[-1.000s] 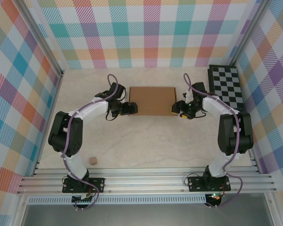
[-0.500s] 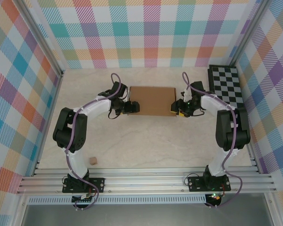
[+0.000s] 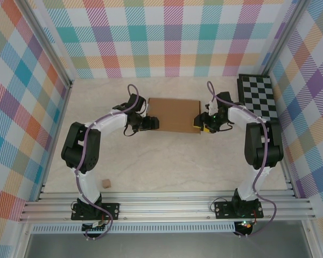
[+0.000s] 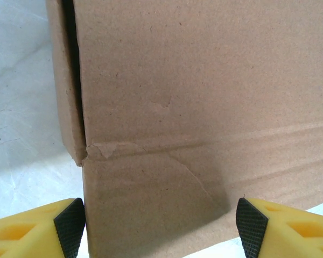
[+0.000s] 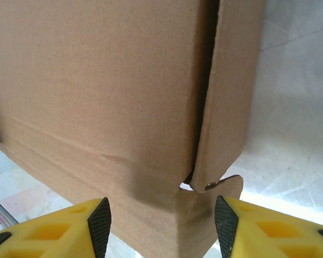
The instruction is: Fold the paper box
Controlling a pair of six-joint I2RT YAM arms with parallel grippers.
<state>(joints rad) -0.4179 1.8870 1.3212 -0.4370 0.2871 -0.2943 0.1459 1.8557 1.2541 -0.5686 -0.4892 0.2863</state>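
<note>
The paper box (image 3: 174,115) lies flat and closed on the pale desk (image 3: 167,161), left of the checkered board (image 3: 261,99) and apart from it. The right pincer (image 3: 200,123) sits at the box end nearer the board, between box and board. In the right wrist view this pincer (image 5: 162,226) is partly open, and the box's corner, with a side flap standing slightly ajar, pokes between the black pads (image 5: 99,226).

The left pincer (image 3: 151,123) is at the box end farther from the board. In its wrist view, the left pincer (image 4: 161,231) is spread, the box corner between the pads (image 4: 70,231); one pad sits against the cardboard edge, though I cannot tell whether it presses.
</note>
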